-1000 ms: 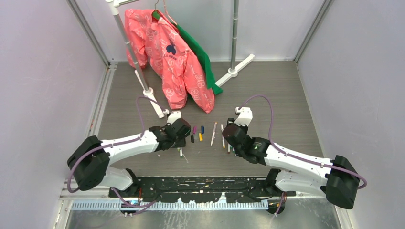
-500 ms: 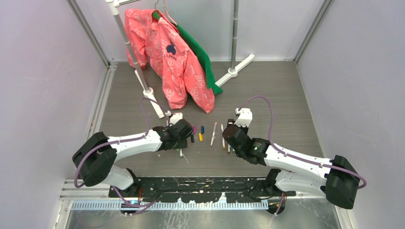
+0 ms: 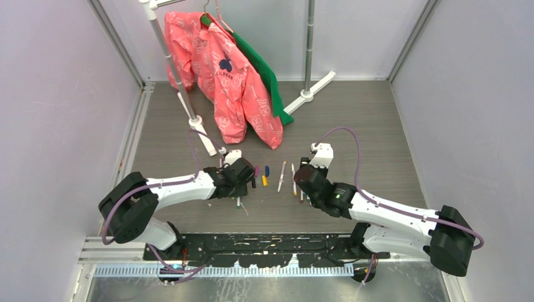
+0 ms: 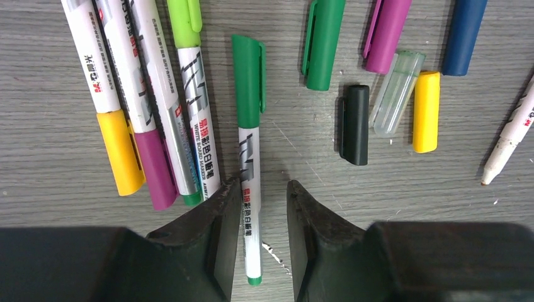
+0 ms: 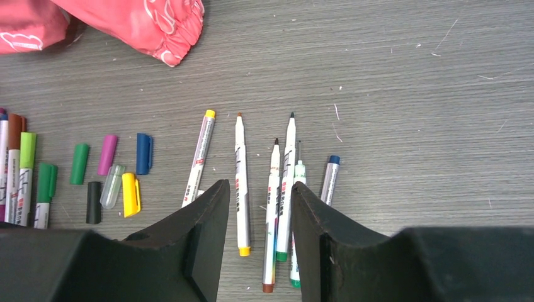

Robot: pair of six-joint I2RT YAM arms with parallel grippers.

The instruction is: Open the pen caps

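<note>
In the left wrist view my left gripper [image 4: 263, 211] is open, its fingers [image 4: 214, 226] straddling the white barrel of a pen with a green cap [image 4: 248, 78]. To its left lie capped pens with a yellow cap [image 4: 119, 151], a purple cap [image 4: 155, 167] and a light-green cap [image 4: 184, 22]. Loose green [image 4: 323, 44], purple [image 4: 385, 34], blue [image 4: 463, 34], black [image 4: 354, 124], clear [image 4: 395, 93] and yellow [image 4: 426, 111] caps lie to the right. My right gripper [image 5: 259, 214] is open and empty above several uncapped pens [image 5: 240, 176]. The top view shows both grippers, left [image 3: 239, 182] and right [image 3: 303, 182].
A pink jacket [image 3: 233, 82] and a green garment [image 3: 267, 75] hang on a metal rack at the back; its base bars [image 3: 204, 135] [image 3: 315, 88] rest on the floor. The jacket's cuff [image 5: 164, 28] lies just beyond the pens. Grey walls enclose both sides.
My left arm has lowered slightly over the capped pens. The right arm has barely moved.
</note>
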